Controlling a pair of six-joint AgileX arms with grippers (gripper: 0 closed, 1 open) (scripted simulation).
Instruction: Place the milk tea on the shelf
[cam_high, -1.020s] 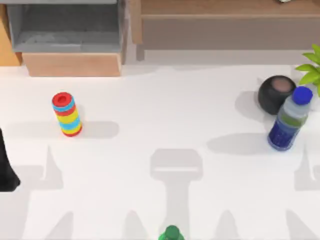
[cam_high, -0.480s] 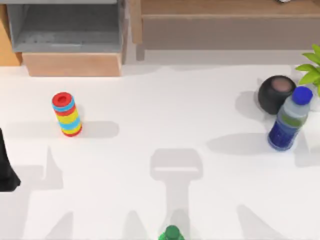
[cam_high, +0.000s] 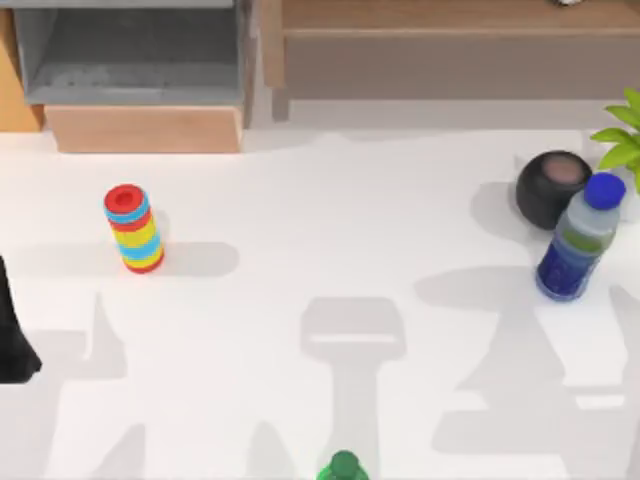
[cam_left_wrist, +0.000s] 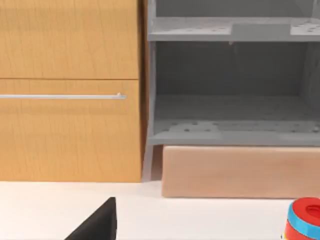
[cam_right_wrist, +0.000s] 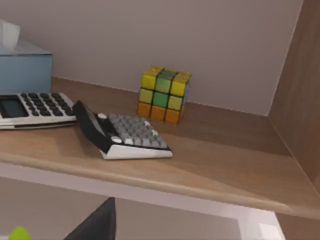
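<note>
Item under inspection: the milk tea (cam_high: 553, 186) is taken to be the dark rounded container with a peach-beige patch on top. That identification is a judgement, since little of it shows. It stands on the table (cam_high: 330, 220) at the right side, just beside the blue-capped water bottle (cam_high: 578, 240) and near the green plant (cam_high: 622, 135). It is well apart from the left arm (cam_high: 12, 335), which sits parked at the table's left edge past the striped can (cam_high: 133, 228). The right gripper (cam_right_wrist: 95, 224) shows as a dark wedge, with the shelf (cam_right_wrist: 165, 165) directly ahead of it. On that board lie two calculators (cam_right_wrist: 125, 132), a colour cube (cam_right_wrist: 164, 95) and a tissue box (cam_right_wrist: 22, 65). Open board remains beyond the cube, toward the side wall. Whether either gripper is open or closed cannot be told, and neither is seen holding anything. The left gripper (cam_left_wrist: 95, 225) faces the grey compartment box (cam_left_wrist: 230, 100), not the shelf. Handling assessment: the container is probably light and rigid, with a smooth curved wall that could slip. A grip across its widest part, from the side away from the bottle, appears safest. The main risk is knocking the bottle over on approach.
</note>
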